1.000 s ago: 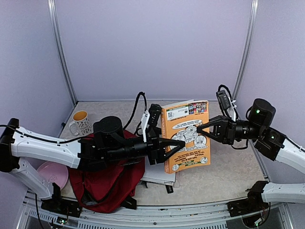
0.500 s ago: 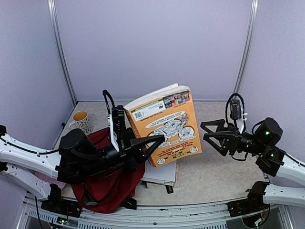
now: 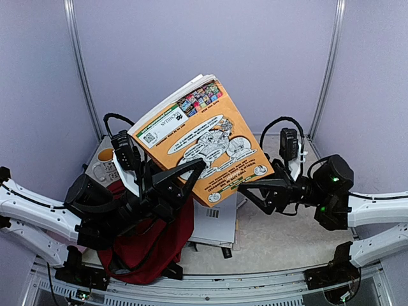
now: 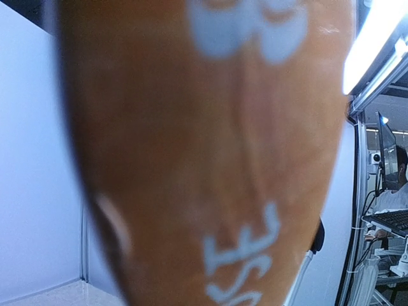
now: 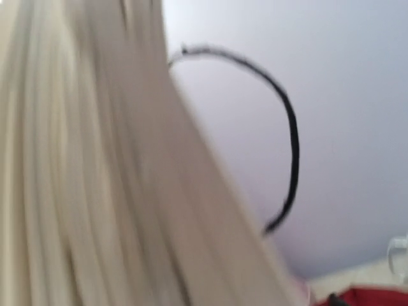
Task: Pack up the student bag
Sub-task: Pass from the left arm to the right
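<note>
**Q:** Top external view, starting at the left: what is there?

**A:** A patterned mug [image 3: 102, 171] with a yellow inside stands at the far left of the table [image 3: 287, 242], half hidden behind the left arm. In front of it the backpack [image 3: 150, 255] slumps on the tabletop near the front edge. It is soft dark red cloth, rumpled, with black straps. The left arm reaches across it and covers its upper part.

**Q:** And the left gripper?

**A:** The left gripper [image 3: 193, 175] is clenched on a book [image 3: 210, 143] and holds it in the air above the backpack, tilted, with the back cover toward the camera. One black finger lies across the cover; the other is hidden behind it.

**Q:** What sort of book?

**A:** A thick paperback. It has a glossy orange cover with white bubble shapes and line drawings, a strip of small coloured pictures along the top, and pale page edges. In the left wrist view the cover fills the picture as an orange blur.

**Q:** What lies below it?

**A:** A flat stack of white papers [image 3: 215, 223] on the mottled beige table, just right of the backpack, partly hidden by the raised book.

**Q:** And the right side?

**A:** The right gripper [image 3: 250, 199] is released, its jaws spread wide at the book's lower right corner. I cannot tell whether it touches the book. The right wrist view shows blurred cream page edges close up. A thin black cable [image 5: 290, 127] loops against the lilac wall, and a sliver of red cloth shows at the bottom.
</note>
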Robot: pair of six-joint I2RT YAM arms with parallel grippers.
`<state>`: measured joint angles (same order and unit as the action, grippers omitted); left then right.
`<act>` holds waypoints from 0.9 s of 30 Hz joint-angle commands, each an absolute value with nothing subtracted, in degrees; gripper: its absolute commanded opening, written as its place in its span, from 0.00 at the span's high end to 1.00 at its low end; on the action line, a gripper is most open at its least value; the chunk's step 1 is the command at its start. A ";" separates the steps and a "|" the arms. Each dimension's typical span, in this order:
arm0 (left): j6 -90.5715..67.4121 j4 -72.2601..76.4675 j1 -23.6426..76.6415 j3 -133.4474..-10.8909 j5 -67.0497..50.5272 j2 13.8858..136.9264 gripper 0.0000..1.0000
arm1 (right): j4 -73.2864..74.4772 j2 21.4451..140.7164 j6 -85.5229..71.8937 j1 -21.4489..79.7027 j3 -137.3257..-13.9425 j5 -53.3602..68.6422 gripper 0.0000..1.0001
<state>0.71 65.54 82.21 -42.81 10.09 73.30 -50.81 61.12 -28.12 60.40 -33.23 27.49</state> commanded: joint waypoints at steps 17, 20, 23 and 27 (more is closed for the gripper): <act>-12.64 20.68 84.55 -48.99 32.16 67.34 0.14 | -20.81 46.43 -21.18 55.91 -45.06 11.61 1.00; -19.30 8.88 87.11 -48.99 35.48 66.52 0.02 | -4.75 43.32 -19.92 51.77 -47.97 5.88 1.00; -30.82 -9.24 88.18 -52.13 39.51 68.77 0.01 | 8.46 44.87 -17.87 49.43 -52.94 0.49 1.00; -44.44 -30.53 89.03 -56.72 42.84 75.41 0.01 | 17.63 48.03 -15.72 48.61 -57.48 -3.61 1.00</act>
